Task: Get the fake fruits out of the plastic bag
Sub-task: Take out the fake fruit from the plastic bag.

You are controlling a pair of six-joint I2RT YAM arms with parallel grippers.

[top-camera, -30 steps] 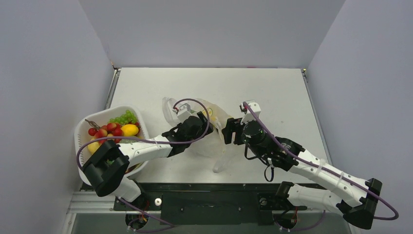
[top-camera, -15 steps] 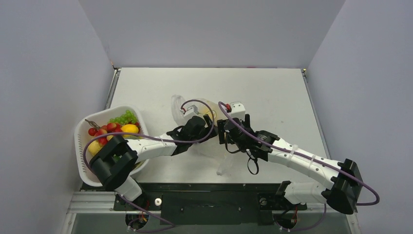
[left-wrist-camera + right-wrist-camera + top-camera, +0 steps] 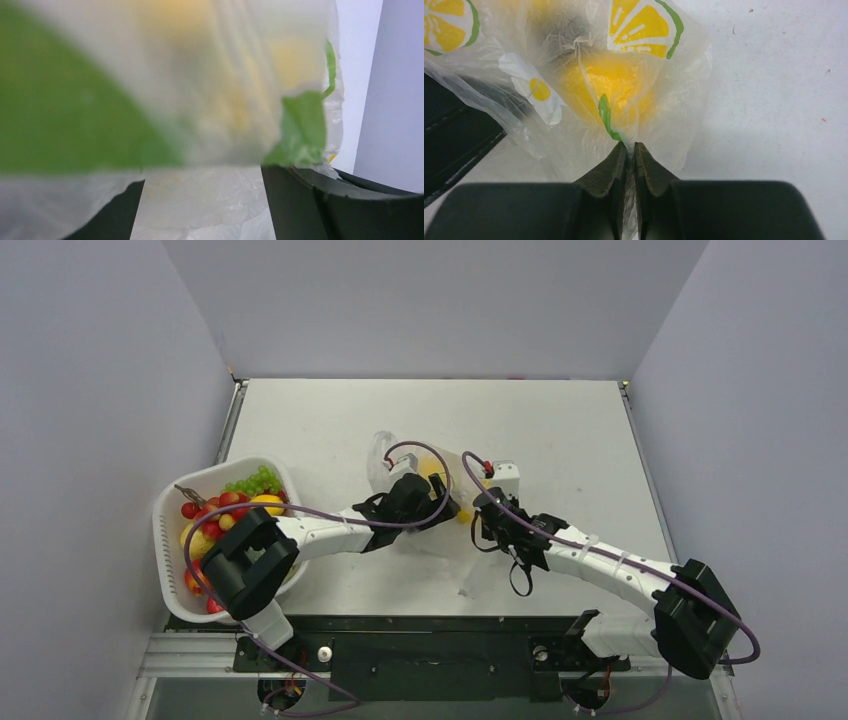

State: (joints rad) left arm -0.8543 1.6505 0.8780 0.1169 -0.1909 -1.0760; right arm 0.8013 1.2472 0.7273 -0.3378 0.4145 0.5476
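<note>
My right claw (image 3: 630,150) is pinched narrow on a fold of the plastic bag (image 3: 589,75), with thin film caught between the 2 fingers (image 3: 604,170). Just past the tips, a yellow fake fruit (image 3: 609,85) shows through the film, under a printed lemon slice and a green leaf mark.

My left claw (image 3: 202,200) stands wide. Its 2 dark fingers (image 3: 310,200) are well apart, and crinkled film fills the gap and blurs across most of the view.

From above, the bag (image 3: 432,536) lies mid-table, between my left claw (image 3: 440,502) on its left and my right claw (image 3: 478,508) on its right. Some yellow shows inside it.

Other fake fruits (image 3: 235,505), red, yellow and green grapes, sit in the white basket (image 3: 165,510) at the table's (image 3: 560,440) near left edge.
</note>
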